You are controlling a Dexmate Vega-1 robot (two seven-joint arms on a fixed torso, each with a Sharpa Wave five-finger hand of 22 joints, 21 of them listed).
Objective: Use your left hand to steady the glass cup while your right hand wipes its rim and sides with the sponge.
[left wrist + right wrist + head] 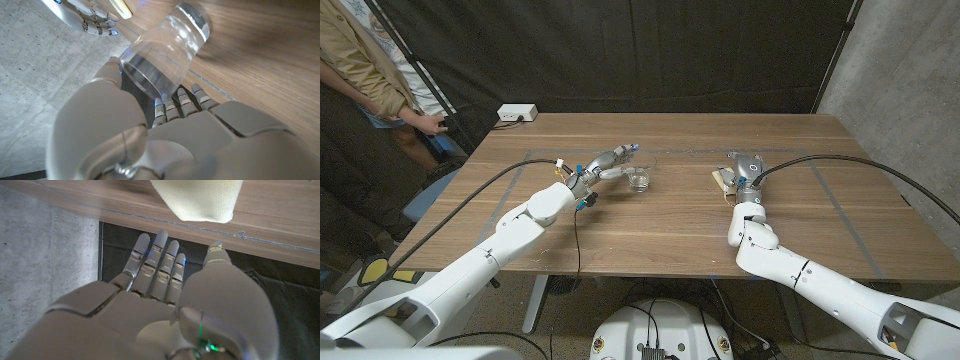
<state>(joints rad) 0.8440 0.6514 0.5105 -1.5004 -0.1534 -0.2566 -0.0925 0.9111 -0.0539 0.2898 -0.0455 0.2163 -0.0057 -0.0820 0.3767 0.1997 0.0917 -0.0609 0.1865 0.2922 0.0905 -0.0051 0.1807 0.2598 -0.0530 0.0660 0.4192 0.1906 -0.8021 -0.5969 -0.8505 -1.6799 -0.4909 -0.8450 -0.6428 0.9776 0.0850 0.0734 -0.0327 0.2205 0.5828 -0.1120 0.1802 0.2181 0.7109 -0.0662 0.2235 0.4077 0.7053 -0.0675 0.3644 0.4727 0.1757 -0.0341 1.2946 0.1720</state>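
Note:
The clear glass cup (640, 180) stands on the wooden table (650, 225) a little left of the middle. My left hand (608, 163) reaches to it from the left. In the left wrist view the cup (162, 47) sits between the thumb (111, 75) and the fingers (175, 102), close to its rim, and a firm grip does not show. The pale yellow sponge (723, 180) lies on the table right of centre. My right hand (746, 170) is beside and above it. In the right wrist view its fingers (157, 262) are stretched out, short of the sponge (197, 200), holding nothing.
A person (375, 70) stands at the back left corner of the table. A white power box (517, 113) sits at the far edge. Black curtain hangs behind, and a concrete wall (905, 70) rises on the right. Thin tape lines mark the tabletop.

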